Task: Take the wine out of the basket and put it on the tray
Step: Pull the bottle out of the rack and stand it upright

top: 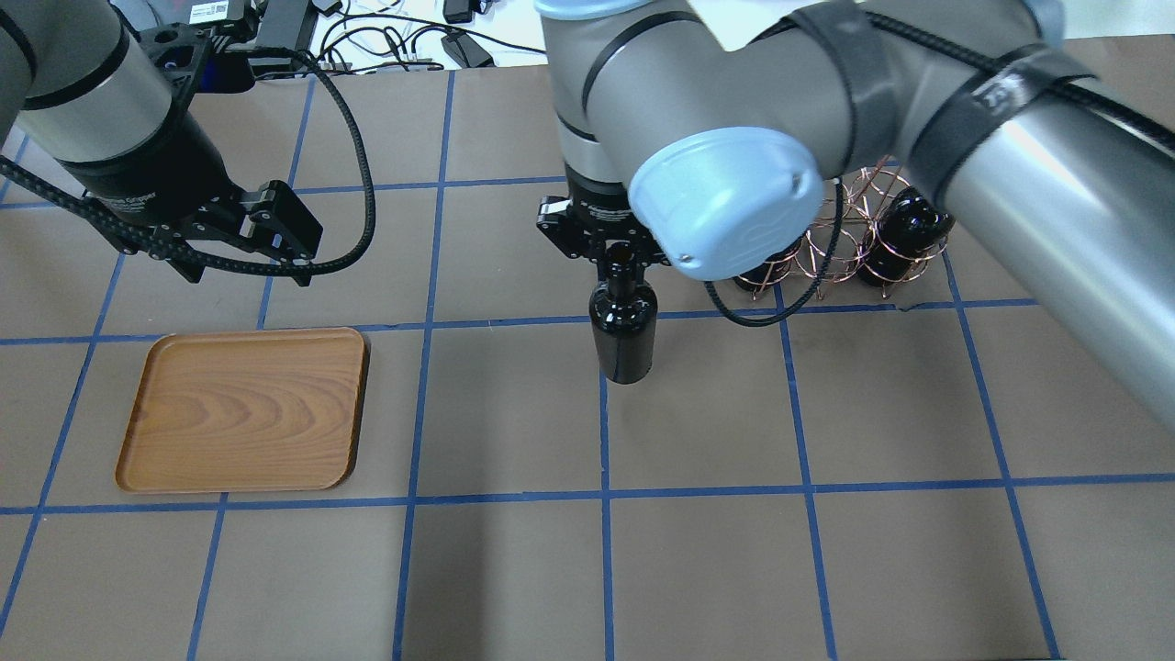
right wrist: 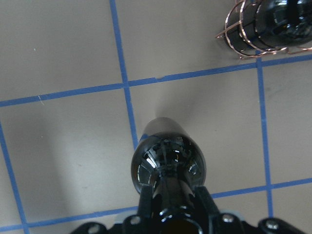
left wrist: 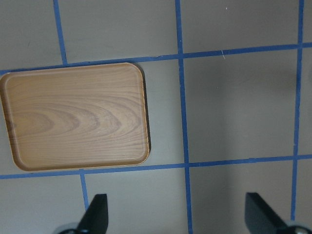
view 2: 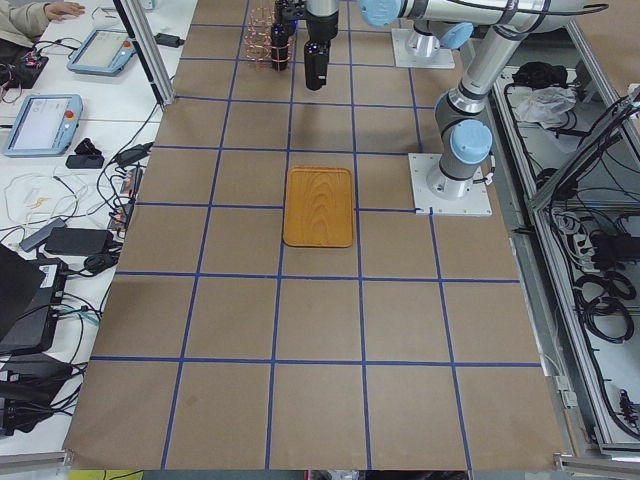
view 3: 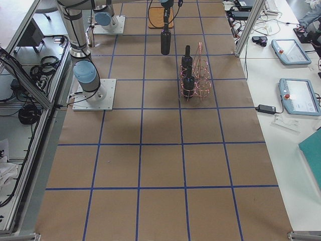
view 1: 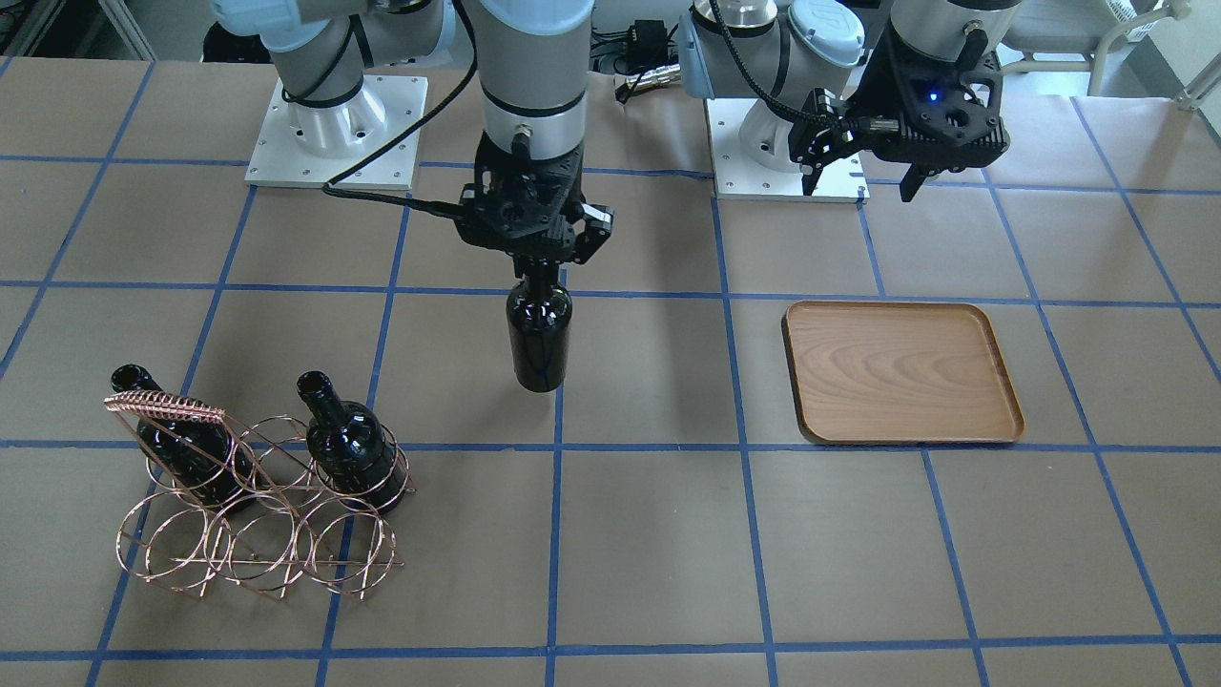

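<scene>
My right gripper [view 1: 540, 270] is shut on the neck of a black wine bottle [view 1: 539, 336], which hangs upright above the table between the basket and the tray. The bottle also shows in the overhead view [top: 624, 335] and the right wrist view [right wrist: 168, 158]. The copper wire basket [view 1: 253, 534] holds two more bottles [view 1: 181, 444] [view 1: 350, 448] in its back row. The brown wooden tray [view 1: 901, 372] lies flat with nothing on it. My left gripper [view 1: 863, 188] hangs open above the table behind the tray. Its fingertips [left wrist: 97, 209] stand wide apart.
The table is brown paper with a grid of blue tape lines [top: 606, 441]. The arms' white base plates [view 1: 334, 134] sit at the robot's edge. Tablets and cables [view 2: 45, 120] lie on side benches beyond the table.
</scene>
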Controlling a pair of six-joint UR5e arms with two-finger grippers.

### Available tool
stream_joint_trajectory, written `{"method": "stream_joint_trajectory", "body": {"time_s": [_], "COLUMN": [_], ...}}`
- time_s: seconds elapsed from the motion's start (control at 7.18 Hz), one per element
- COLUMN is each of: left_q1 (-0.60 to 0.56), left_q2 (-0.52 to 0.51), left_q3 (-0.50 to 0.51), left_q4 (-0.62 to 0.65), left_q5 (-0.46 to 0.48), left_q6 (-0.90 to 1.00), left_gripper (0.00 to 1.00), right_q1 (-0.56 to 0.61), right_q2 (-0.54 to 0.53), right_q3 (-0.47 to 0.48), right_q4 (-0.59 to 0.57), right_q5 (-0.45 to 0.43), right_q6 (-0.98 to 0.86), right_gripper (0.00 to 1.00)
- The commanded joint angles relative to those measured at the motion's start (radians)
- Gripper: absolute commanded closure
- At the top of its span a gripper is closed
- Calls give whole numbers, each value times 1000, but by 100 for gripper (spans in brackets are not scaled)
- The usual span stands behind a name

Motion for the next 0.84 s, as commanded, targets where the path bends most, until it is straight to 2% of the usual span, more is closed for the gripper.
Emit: {"method": "stream_joint_trajectory", "body": {"time_s": [0.0,0.28,0.7], "left_q1": [3,2,2], "left_q2": [-1,-7,8], "left_q3": [1,0,-2], "left_q4": [-16,-11,-16], "left_q5": [9,1,1], "left_q6": [0,2,0], "left_gripper": [0,0,0], "right_q1": [70,71,73], "right_q2": [92,90,81], "right_q3": [-77,-71,-43], "right_q4": [-14,-10,-32], "right_q5": [-31,-44,-10], "right_q6": [78,78,133], "right_gripper": [85,84,84]}}
